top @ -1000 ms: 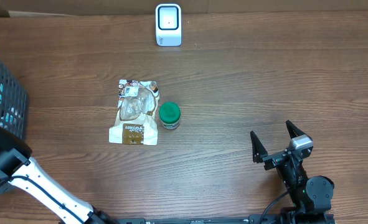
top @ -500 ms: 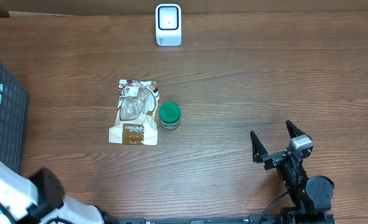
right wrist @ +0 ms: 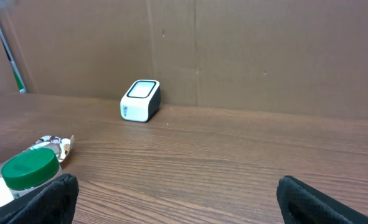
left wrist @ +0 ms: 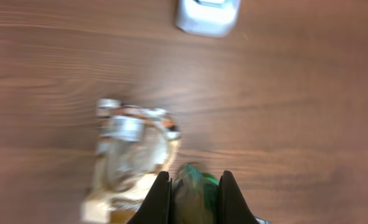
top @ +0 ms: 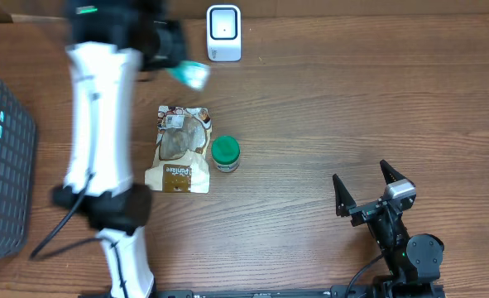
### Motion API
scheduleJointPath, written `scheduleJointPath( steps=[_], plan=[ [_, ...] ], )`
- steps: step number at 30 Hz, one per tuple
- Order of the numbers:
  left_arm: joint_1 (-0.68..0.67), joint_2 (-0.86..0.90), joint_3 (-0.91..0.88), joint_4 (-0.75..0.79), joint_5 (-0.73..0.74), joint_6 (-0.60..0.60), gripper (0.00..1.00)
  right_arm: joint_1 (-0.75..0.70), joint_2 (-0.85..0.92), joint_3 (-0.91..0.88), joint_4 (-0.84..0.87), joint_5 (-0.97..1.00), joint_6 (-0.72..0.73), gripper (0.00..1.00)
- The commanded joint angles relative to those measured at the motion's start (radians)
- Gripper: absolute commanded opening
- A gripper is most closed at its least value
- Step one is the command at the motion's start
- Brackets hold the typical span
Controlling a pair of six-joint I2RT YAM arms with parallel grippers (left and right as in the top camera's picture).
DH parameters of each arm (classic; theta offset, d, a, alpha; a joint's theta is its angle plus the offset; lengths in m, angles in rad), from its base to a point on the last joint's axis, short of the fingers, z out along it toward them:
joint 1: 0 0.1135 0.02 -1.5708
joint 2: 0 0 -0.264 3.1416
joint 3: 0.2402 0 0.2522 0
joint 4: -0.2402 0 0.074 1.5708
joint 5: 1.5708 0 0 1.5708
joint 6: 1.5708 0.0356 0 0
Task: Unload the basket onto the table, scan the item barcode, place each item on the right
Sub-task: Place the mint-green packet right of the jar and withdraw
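Observation:
My left gripper (top: pixel 178 68) hangs blurred over the back of the table, just left of the white barcode scanner (top: pixel 224 33). It is shut on a small teal-green packet (top: pixel 194 76). In the left wrist view the packet (left wrist: pixel 195 198) fills the gap between the black fingers (left wrist: pixel 160 199), and the scanner (left wrist: pixel 207 14) lies ahead at the top edge. My right gripper (top: pixel 368 189) rests open near the front right, with nothing between its fingers (right wrist: pixel 59 193); the scanner (right wrist: pixel 140 101) stands far beyond it.
A snack bag (top: pixel 180 149) and a green-lidded jar (top: pixel 225 154) lie mid-table, under the left arm's path. A black mesh basket (top: pixel 0 165) stands at the left edge. A cardboard wall (right wrist: pixel 233 50) backs the table.
The left arm has swung from the basket at the far left up and across to the back of the table beside the scanner, with the packet in its grip. The right arm has stayed still.

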Motion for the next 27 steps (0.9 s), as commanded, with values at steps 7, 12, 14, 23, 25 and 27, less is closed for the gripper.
scheduleJointPath(
  steps=[7,12,14,23,25,27],
  plan=[
    [-0.256,0.339,-0.006,0.054,0.008,0.022,0.04,-0.002,-0.007,-0.01,0.005,-0.002,0.002,1.0],
    [-0.299,0.382,-0.006,0.062,0.002,0.023,0.17,-0.002,-0.007,-0.01,0.005,-0.002,0.002,1.0],
    [-0.303,0.38,-0.002,0.068,0.002,0.023,0.55,-0.002,-0.007,-0.01,0.005,-0.002,0.002,1.0],
    [-0.222,0.324,0.237,-0.045,0.004,0.04,0.66,-0.002,-0.007,-0.01,0.005,-0.002,0.002,1.0],
    [-0.147,0.266,0.36,-0.09,0.003,0.036,0.66,-0.002,-0.007,-0.01,0.005,-0.002,0.002,1.0],
    [-0.036,0.172,0.442,-0.097,0.005,0.019,0.66,-0.002,-0.007,-0.01,0.005,-0.002,0.002,1.0]
  ],
)
